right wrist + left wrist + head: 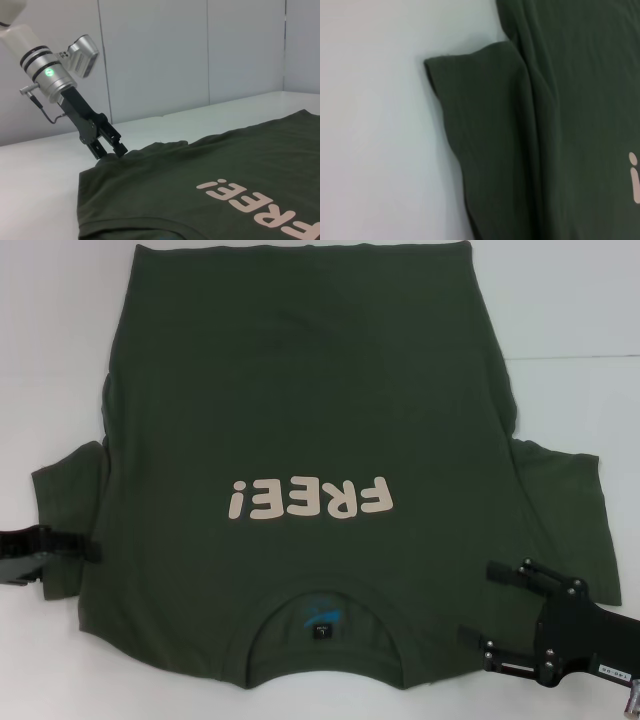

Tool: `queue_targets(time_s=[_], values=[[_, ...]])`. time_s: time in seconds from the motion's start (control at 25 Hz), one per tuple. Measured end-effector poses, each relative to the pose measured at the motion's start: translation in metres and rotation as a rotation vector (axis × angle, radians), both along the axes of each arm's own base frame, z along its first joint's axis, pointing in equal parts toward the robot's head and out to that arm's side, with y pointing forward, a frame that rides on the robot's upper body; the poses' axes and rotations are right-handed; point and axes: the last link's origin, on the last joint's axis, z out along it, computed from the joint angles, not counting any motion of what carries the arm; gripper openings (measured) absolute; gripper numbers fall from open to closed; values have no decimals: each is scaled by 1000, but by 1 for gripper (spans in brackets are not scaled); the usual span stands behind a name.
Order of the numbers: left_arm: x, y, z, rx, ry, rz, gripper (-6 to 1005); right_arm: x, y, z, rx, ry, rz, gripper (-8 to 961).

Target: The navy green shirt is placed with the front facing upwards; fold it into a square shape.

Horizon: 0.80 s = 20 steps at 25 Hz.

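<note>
you are looking down at a white table point(60, 340) almost filled by the navy green shirt point(300, 390), spread flat with its front up. the collar end lies nearest the robot and the hem lies at the far edge. the 2 side edges of the body are rumpled inward, and both short sleeves stick out sideways onto the bare table. the left sleeve point(480, 115) shows soft creases where it joins the body.

across the chest runs the white "free!" print point(310, 500), upside down from the head view. nearer the robot is the ribbed round collar point(325, 605), with a small blue-black neck label point(322, 622) inside it.

the right gripper point(478, 615) sits low at the shirt's near right corner, beside the right sleeve, its 2 black fingers spread well apart and pointing toward the collar.

the left gripper point(111, 150) reaches across the left sleeve, its tips down on the cloth near where it joins the body. its jaws are still wide open there, just starting to close, and do not pinch the fabric yet.
</note>
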Motion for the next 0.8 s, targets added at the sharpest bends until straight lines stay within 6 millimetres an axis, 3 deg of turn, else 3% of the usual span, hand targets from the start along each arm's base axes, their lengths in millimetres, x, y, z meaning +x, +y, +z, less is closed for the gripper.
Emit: queue_targets(time_s=[0.2,0.32,0.52,0.8], values=[[-2,1,1,7,13,9,837,0,0,0,0,-1,0,915],[-2,1,0,5,16,8,620,0,0,0,0,0,1,915],[-2,1,0,5,18,7,347,-1,0,1,1,0,5,915],[-1,1,-1,-7,26,-3,219,-1,1,1,2,-1,7,915]])
